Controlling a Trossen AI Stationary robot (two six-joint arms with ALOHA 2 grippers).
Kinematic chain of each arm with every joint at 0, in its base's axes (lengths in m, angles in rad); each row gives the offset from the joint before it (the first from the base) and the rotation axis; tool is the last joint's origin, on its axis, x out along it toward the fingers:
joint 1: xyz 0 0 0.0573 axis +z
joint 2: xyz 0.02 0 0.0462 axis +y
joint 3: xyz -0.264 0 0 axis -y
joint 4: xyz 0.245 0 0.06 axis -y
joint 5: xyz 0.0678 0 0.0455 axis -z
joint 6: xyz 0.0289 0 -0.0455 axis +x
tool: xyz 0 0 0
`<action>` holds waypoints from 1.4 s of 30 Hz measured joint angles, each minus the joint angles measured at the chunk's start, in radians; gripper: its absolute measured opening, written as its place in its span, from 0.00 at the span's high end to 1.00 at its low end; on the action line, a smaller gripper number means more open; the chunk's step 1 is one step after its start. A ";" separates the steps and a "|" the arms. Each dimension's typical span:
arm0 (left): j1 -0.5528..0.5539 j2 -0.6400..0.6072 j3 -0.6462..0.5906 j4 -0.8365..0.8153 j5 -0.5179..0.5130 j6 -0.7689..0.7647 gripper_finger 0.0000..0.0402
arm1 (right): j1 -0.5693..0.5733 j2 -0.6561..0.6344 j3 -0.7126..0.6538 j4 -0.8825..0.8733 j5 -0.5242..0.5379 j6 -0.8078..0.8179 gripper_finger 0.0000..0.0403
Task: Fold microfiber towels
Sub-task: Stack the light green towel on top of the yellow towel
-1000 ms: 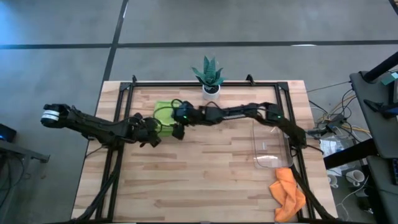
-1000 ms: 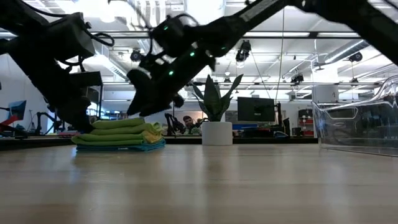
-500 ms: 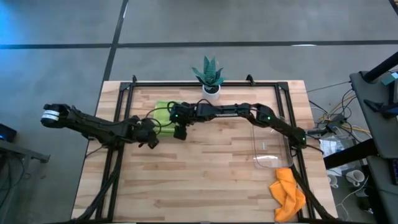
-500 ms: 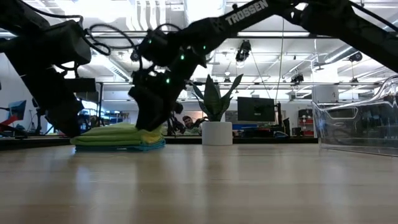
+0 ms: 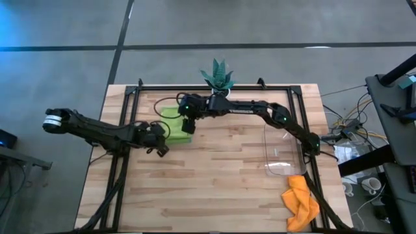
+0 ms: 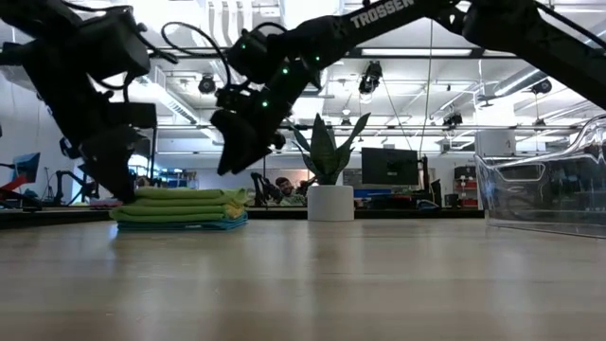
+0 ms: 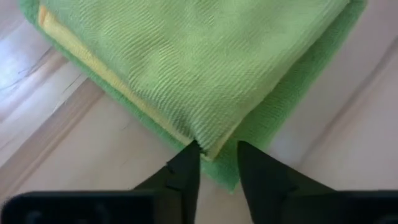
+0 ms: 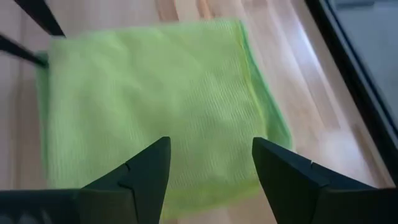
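A folded stack of microfiber towels lies at the table's far left, lime green on top, with yellow, a second lime green and light blue below. My left gripper stands at the stack's near-left corner, its fingers a little apart. My right gripper hovers half open above the stack, touching nothing. An orange towel lies crumpled at the near right corner. My left gripper has its fingertips right at the corner of the top towels, slanting down from the table's left. Whether they touch the cloth I cannot tell. The stack lies flat on the table.
A clear plastic tray stands on the right side, with the orange towel just beyond its near end. A small potted plant sits at the far edge behind the stack. Bare wood fills the middle and near left.
Half a second ago my right gripper was down on the stack's right end. It has since risen clear and shifted toward the far edge. The top towel, puffed up a second ago, now lies flatter.
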 joint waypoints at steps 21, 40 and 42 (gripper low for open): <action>0.320 0.039 0.162 -0.014 -0.045 0.179 0.58 | -0.005 0.053 -0.101 0.193 -0.097 -0.117 0.44; 0.478 0.214 0.066 0.060 -0.018 0.078 0.58 | 0.020 -0.338 -0.495 0.321 -0.098 -0.079 0.44; 0.477 0.187 0.072 0.061 -0.010 0.079 0.58 | 0.027 -0.351 -0.551 0.426 -0.098 -0.073 0.44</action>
